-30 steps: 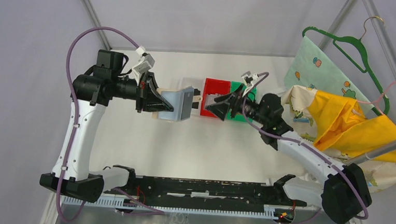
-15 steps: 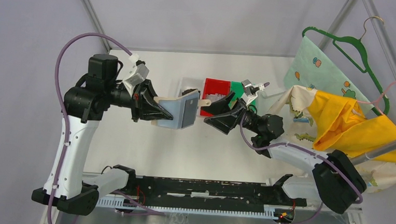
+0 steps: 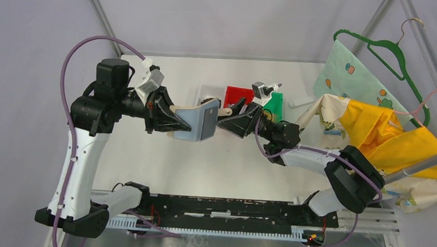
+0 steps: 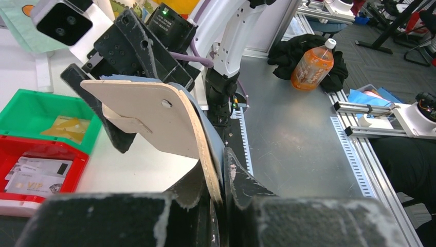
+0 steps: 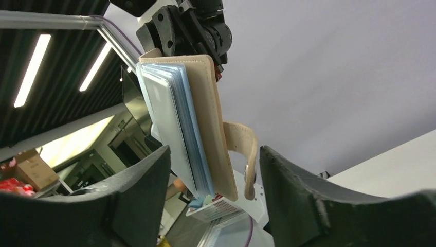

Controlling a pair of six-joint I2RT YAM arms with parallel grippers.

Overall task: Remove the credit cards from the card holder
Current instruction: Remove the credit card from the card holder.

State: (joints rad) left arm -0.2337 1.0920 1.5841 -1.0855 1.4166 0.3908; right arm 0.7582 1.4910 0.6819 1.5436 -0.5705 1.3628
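Top external: left tool (image 3: 183, 122) clamps card holder (image 3: 203, 121), just beside parted right tool (image 3: 228, 114).

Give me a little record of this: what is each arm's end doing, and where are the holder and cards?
left end effector: shut on card holder, held in the air
right end effector: open, jaws either side of the card holder's tab end
cards: a few lie in the red bin
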